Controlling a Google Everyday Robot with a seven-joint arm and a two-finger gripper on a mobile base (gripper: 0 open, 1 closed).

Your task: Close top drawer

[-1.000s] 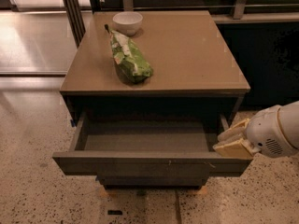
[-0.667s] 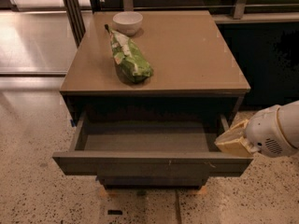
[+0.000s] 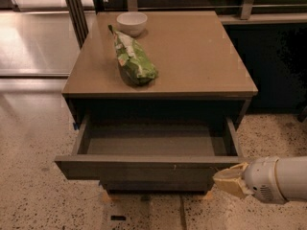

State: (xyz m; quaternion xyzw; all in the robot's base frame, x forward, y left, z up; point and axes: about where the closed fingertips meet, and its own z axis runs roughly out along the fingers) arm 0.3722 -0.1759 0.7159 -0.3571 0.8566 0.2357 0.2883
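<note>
The top drawer (image 3: 144,167) of the brown cabinet stands pulled far out, its shallow grey box empty and its long dark front facing me with a small white scuff near the centre. My gripper (image 3: 229,181) comes in from the right on a white arm. Its tan fingertips are at the right end of the drawer front, touching or just in front of it.
On the cabinet top (image 3: 201,56) lie a green chip bag (image 3: 133,60) and a white bowl (image 3: 132,23) at the back. A narrower drawer front (image 3: 153,186) shows under the open one. Speckled floor surrounds the cabinet; a dark counter is behind on the right.
My gripper has shifted down and slightly left, from the drawer's right side to the right end of its front. The drawer looks unmoved.
</note>
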